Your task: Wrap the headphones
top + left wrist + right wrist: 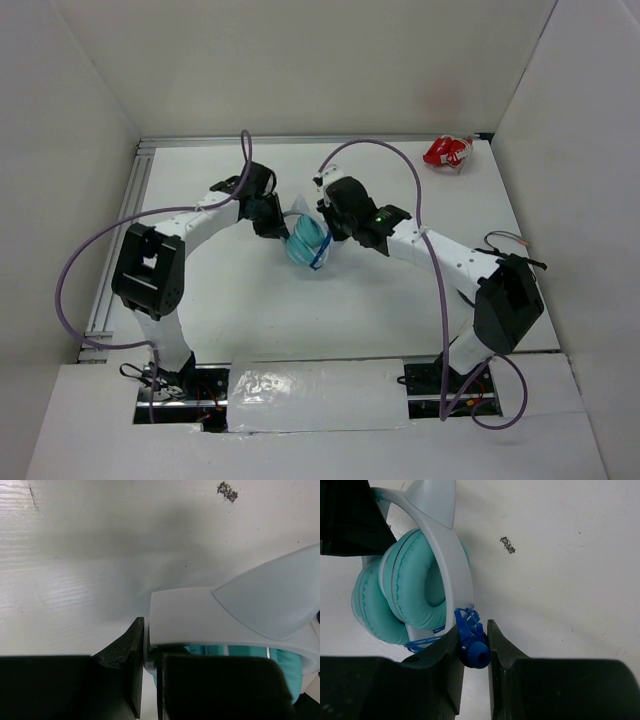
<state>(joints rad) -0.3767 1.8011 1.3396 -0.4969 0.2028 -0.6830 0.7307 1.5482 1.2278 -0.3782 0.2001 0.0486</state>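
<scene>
Two arms met at the headphones [306,243], which lay about midway between the left and right edges of the tabletop [400,300], somewhat nearer the far edge than the near one. Whether they rested on the surface or hung just above it could not be told.

The left gripper [150,655] was clamped on the edge of the white headband [457,575], just beside a pointed cat ear [435,502]. The right gripper [474,640] was pinched shut on the blue plug [474,652], with the thin blue cable [422,642] running from it in loose strands across the lower teal cushions [415,585].

The set looked light, so weight was likely no concern. The headband seemed to be stiff, smooth plastic, the firmest place to hold, though it could slide between flat fingers if twisted. The cushions looked soft and would probably squash instead of giving a firm hold. The cable seemed limp and springy, apt to slip off a loop unless kept gently taut, and thin enough that a hard pull might strain it at the plug. The plug, small and rigid, was the sensible handle for leading the cable round the band.
</scene>
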